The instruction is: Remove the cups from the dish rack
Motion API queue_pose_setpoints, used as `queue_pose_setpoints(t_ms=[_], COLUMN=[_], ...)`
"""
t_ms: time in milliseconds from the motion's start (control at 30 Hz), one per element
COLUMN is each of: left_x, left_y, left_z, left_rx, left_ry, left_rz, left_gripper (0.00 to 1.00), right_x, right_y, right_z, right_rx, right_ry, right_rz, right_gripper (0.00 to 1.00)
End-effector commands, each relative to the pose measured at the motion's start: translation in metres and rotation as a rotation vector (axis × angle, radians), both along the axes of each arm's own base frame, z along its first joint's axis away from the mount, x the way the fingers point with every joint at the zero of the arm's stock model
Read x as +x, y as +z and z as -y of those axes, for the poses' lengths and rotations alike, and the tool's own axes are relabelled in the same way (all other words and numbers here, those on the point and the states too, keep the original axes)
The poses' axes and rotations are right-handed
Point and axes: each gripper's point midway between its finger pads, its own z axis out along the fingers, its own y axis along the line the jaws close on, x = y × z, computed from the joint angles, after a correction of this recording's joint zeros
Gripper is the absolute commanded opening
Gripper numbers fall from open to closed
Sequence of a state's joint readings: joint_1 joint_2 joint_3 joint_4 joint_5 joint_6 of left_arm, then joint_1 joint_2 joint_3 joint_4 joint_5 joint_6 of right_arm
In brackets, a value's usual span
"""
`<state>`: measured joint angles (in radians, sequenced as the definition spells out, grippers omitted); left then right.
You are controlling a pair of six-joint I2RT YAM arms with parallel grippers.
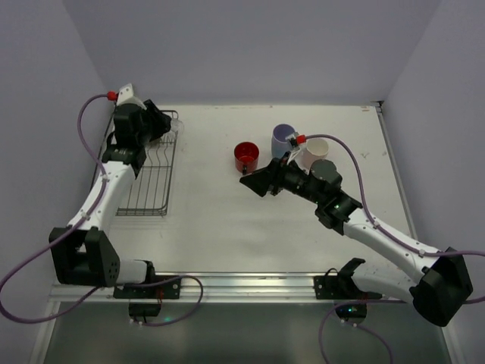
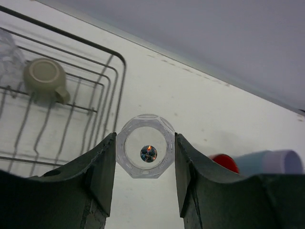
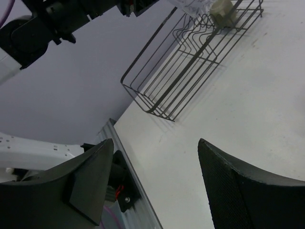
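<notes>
The dark wire dish rack (image 1: pixel 154 184) lies at the left of the table. My left gripper (image 1: pixel 168 127) is over its far right corner, shut on a clear glass (image 2: pixel 145 152) held just past the rack's rim (image 2: pixel 120 90). A beige-olive mug (image 2: pixel 45 79) and another clear glass (image 2: pixel 9 52) are still in the rack. The red mug (image 1: pixel 246 156), lavender tumbler (image 1: pixel 283 139) and pale pink mug (image 1: pixel 314 150) stand on the table. My right gripper (image 1: pixel 254 182) is open and empty above the table middle, just near of the red mug.
The right wrist view shows the rack (image 3: pixel 190 62) with the beige mug (image 3: pixel 223 12) at its far end, and the table's metal front rail (image 3: pixel 138 200). The right arm's cable (image 1: pixel 356 171) arcs by the unloaded cups. Walls close the table at the back and sides.
</notes>
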<state>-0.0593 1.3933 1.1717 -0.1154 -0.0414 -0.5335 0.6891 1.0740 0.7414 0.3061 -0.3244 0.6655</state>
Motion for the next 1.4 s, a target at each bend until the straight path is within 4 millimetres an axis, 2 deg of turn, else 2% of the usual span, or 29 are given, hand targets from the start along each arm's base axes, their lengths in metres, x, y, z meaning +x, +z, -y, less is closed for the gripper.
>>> queue_pose_setpoints(t_ms=[0, 33, 133, 167, 233, 267, 333, 367, 567, 767, 900, 1000, 1033, 1100, 1133, 1167, 1233, 1300, 1333, 1367], left_x=[-0.033, -0.055, -0.093, -0.109, -0.135, -0.142, -0.156, -0.164, -0.196, -0.210, -0.218, -0.219, -0.221, -0.219, -0.216, -0.212, -0.207, -0.205, -0.205, -0.205], left_y=[0.050, 0.054, 0.058, 0.058, 0.064, 0.053, 0.050, 0.049, 0.037, 0.038, 0.038, 0.036, 0.039, 0.035, 0.046, 0.031, 0.032, 0.032, 0.028, 0.028], left_z=[0.047, 0.061, 0.086, 0.091, 0.102, 0.104, 0.111, 0.114, 0.145, 0.162, 0.171, 0.174, 0.174, 0.174, 0.172, 0.171, 0.162, 0.153, 0.142, 0.136], left_rx=[-0.231, -0.297, -0.399, -0.454, -0.519, -0.539, -0.571, -0.599, -0.719, -0.748, -0.754, -0.746, -0.721, -0.679, -0.594, -0.551, -0.413, -0.324, -0.230, -0.179], left_ry=[-0.202, -0.278, -0.425, -0.451, -0.522, -0.534, -0.579, -0.594, -0.733, -0.803, -0.839, -0.852, -0.867, -0.862, -0.871, -0.839, -0.795, -0.760, -0.723, -0.704], left_rz=[0.172, 0.190, 0.216, 0.234, 0.255, 0.249, 0.252, 0.263, 0.261, 0.270, 0.269, 0.262, 0.284, 0.261, 0.315, 0.233, 0.222, 0.219, 0.198, 0.196], left_gripper=[0.01, 0.01, 0.01, 0.01, 0.01, 0.01, 0.00, 0.00, 0.00, 0.00, 0.02, 0.14, 0.28, 0.49, 0.72, 0.81, 0.96, 1.00, 1.00, 1.00], right_x=[-0.010, -0.011, -0.010, -0.010, -0.010, -0.010, -0.013, -0.014, -0.009, -0.009, -0.010, -0.010, -0.009, -0.007, -0.006, -0.006, -0.003, 0.000, 0.000, 0.004], right_y=[0.017, 0.017, 0.021, 0.016, 0.019, 0.020, 0.020, 0.025, 0.025, 0.030, 0.037, 0.041, 0.044, 0.047, 0.042, 0.043, 0.036, 0.037, 0.012, 0.019], right_z=[-0.018, -0.023, -0.027, -0.029, -0.029, -0.030, -0.035, -0.038, -0.047, -0.054, -0.058, -0.058, -0.056, -0.049, -0.046, -0.044, -0.034, -0.026, -0.017, -0.011], right_rx=[0.157, 0.176, 0.218, 0.217, 0.230, 0.234, 0.231, 0.237, 0.233, 0.242, 0.254, 0.273, 0.286, 0.300, 0.282, 0.269, 0.184, 0.097, -0.022, -0.071], right_ry=[0.081, 0.095, 0.106, 0.112, 0.114, 0.116, 0.157, 0.172, 0.178, 0.193, 0.205, 0.201, 0.189, 0.144, 0.129, 0.114, 0.054, 0.017, -0.019, -0.047], right_rz=[-0.024, -0.018, -0.013, -0.021, -0.007, -0.004, -0.008, 0.000, -0.016, -0.024, -0.019, -0.028, -0.021, -0.016, -0.029, -0.025, -0.028, 0.014, -0.055, -0.046], right_gripper=[0.74, 0.74, 0.74, 0.74, 0.73, 0.73, 0.73, 0.73, 0.72, 0.67, 0.50, 0.30, 0.16, 0.00, 0.00, 0.00, 0.00, 0.00, 0.00, 0.00])
